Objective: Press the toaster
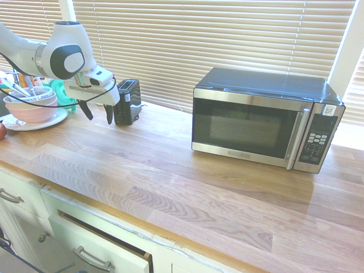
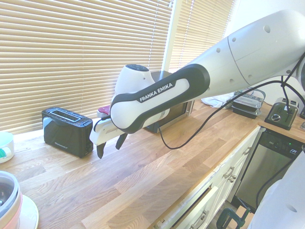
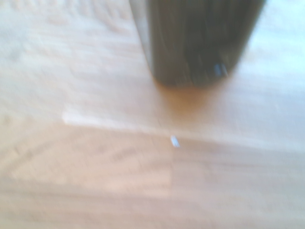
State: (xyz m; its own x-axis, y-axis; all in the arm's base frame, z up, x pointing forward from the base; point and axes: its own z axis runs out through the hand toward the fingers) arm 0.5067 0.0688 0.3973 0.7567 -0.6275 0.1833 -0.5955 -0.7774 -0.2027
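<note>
In the first exterior view the toaster (image 1: pixel 127 102) stands upright, upper left, by the blinds (image 1: pixel 187 48), perhaps kept back to free the counter (image 1: pixel 142 170). The end effector (image 1: pixel 102 116), fingers apart, hangs beside it, presumably to reach its lever.

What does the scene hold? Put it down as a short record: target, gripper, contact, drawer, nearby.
target: black toaster, upright on the wooden counter
gripper: open, empty
contact: cannot tell for certain; likely none
drawer: the one below the counter slightly open
nearby: microwave; stacked bowls on a plate
</note>
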